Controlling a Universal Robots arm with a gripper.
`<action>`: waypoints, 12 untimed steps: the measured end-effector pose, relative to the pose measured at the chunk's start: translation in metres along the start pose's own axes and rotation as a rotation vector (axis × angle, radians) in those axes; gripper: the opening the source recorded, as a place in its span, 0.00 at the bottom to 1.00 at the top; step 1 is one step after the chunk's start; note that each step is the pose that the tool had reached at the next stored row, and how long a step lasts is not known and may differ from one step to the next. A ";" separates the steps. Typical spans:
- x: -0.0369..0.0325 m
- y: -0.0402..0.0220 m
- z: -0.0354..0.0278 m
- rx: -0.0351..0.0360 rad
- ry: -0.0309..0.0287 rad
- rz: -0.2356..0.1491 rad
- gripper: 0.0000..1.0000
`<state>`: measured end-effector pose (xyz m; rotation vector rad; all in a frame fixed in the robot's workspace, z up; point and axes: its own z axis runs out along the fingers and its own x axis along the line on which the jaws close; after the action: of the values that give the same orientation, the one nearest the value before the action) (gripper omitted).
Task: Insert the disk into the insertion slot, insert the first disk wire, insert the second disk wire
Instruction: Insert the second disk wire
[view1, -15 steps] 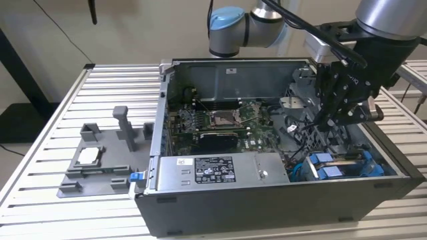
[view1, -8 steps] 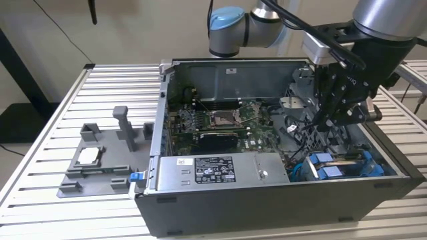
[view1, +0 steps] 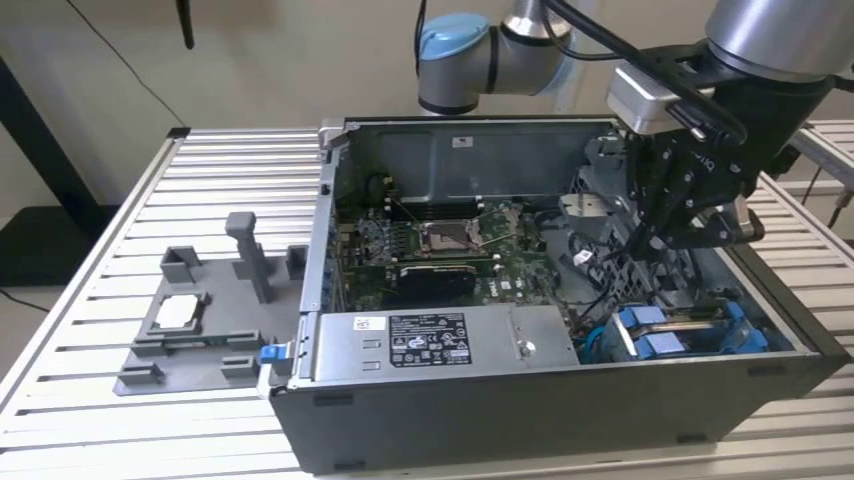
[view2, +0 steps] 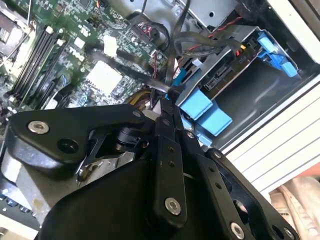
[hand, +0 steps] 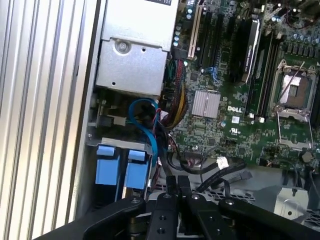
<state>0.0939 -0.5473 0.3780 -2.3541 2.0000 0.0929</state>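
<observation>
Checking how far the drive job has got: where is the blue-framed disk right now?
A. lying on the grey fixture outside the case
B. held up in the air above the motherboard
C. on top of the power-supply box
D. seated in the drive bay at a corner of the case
D: the disk in its blue carrier sits in the insertion slot inside the case, with the claw close beside it.

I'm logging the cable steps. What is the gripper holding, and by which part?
The gripper is shut on nothing, just above the disk seated in the slot.
</observation>
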 end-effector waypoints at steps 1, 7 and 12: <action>0.0000 0.0000 0.0000 -0.0004 0.0009 -0.005 0.15; -0.0013 0.0054 0.0000 0.0481 0.0101 -0.024 0.23; -0.0041 0.0161 0.0000 0.0883 0.0175 -0.028 0.23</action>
<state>0.0773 -0.5458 0.3783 -2.3355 1.9361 -0.0168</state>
